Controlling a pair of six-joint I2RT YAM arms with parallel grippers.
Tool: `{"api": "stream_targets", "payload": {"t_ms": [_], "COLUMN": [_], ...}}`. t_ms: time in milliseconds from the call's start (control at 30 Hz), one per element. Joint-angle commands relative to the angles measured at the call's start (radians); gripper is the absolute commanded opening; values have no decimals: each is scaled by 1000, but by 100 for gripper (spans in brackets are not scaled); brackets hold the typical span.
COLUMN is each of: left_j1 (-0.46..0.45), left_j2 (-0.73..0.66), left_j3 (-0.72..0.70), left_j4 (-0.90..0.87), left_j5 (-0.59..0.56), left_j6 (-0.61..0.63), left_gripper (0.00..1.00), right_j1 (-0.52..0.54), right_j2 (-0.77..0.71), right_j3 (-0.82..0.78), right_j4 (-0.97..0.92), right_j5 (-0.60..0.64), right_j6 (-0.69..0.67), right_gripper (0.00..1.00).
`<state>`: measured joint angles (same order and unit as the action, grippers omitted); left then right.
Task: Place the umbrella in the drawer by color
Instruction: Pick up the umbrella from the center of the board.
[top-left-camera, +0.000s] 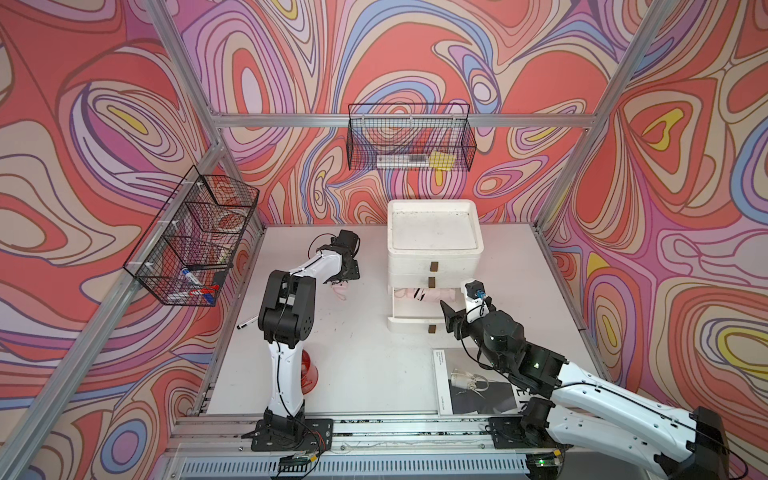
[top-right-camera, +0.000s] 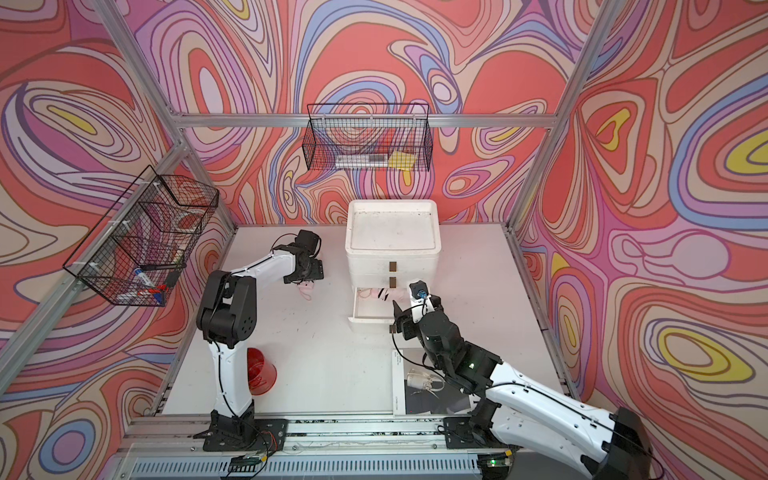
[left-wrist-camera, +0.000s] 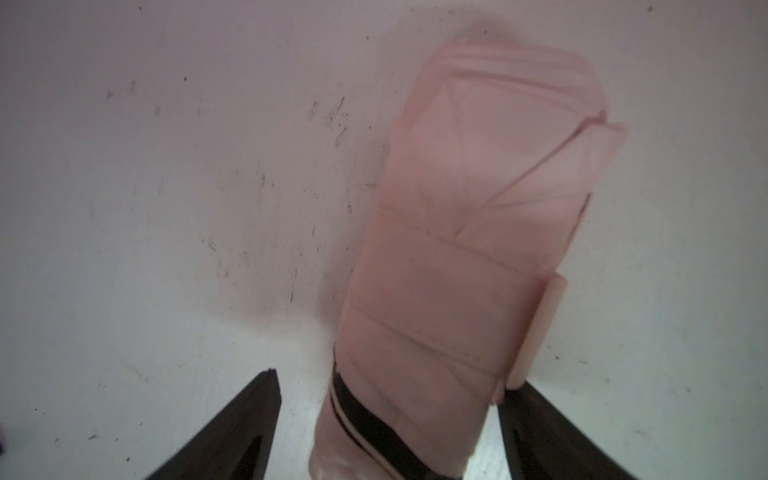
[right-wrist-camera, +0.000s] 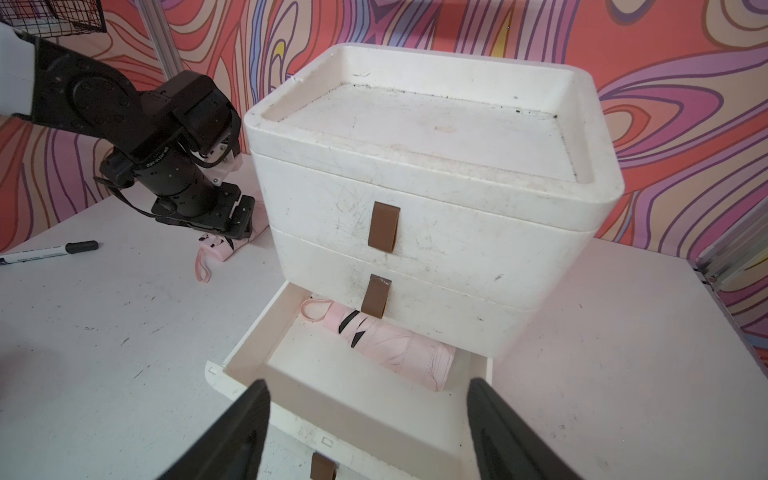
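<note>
Table (top-left-camera: 365, 353) carries a white cabinet (right-wrist-camera: 436, 232) at its back edge, bottom drawer (right-wrist-camera: 249, 353) out, one pink umbrella (right-wrist-camera: 399, 349) inside. The second pink umbrella (left-wrist-camera: 457, 257) lies beside it near that edge. My left gripper (left-wrist-camera: 392, 380) straddles it wide and off-centre, so I reckon closing could roll it away. My right gripper (right-wrist-camera: 369, 381) gapes empty.

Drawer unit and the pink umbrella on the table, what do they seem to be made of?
Drawer unit: probably moulded plastic, matte white; rounded corners, dark scuffs and scratches. Its pull tabs: flat brown loops, leather or imitation, cannot tell which. Pink umbrella: thin fabric, soft matte; folded pleats, stitched wrap strap.
</note>
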<state>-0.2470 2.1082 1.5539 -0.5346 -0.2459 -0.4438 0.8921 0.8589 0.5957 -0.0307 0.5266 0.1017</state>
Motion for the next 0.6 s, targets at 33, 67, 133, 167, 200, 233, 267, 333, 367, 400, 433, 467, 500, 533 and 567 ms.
{"api": "stream_targets", "payload": {"t_ms": [33,67,133,167,200,233,267,333,367,400,433,467,500,533,567], "left_j1": [3,3,3,3,3,3,3,4,5,7,9,11,12,12,12], "left_j2": [59,83,125,142,149,150,146,131,123,112,104,92,79,65,45], "left_j3": [33,63,119,137,145,141,130,103,89,78,68,54,38,21,2], "left_j4": [-52,-75,-122,-138,-145,-142,-134,-112,-102,-94,-87,-75,-59,-44,-22], "left_j5": [109,134,159,166,168,164,157,142,134,127,125,122,120,122,131], "left_j6": [39,47,55,57,56,56,54,53,54,53,51,48,47,45,46], "left_gripper": [80,76,67,60,54,49,45,37,32,28,24,22,18,14,8], "right_j1": [5,5,5,5,5,5,4,5,5,5,5,5,5,5,5], "right_j2": [-2,1,7,8,8,8,4,0,1,2,3,6,9,10,11], "right_j3": [-6,-7,-7,-7,-7,-7,-7,-11,-14,-16,-16,-14,-11,-10,-10], "right_j4": [11,10,10,10,9,8,8,13,16,19,19,18,14,14,13], "right_j5": [0,1,10,13,16,16,17,19,21,21,22,21,22,23,25], "right_j6": [0,-2,-2,-2,-2,-3,-3,-3,-3,-3,-3,-3,-4,-3,-3], "right_gripper": [77,78,77,77,77,77,77,77,77,77,77,77,77,77,77]}}
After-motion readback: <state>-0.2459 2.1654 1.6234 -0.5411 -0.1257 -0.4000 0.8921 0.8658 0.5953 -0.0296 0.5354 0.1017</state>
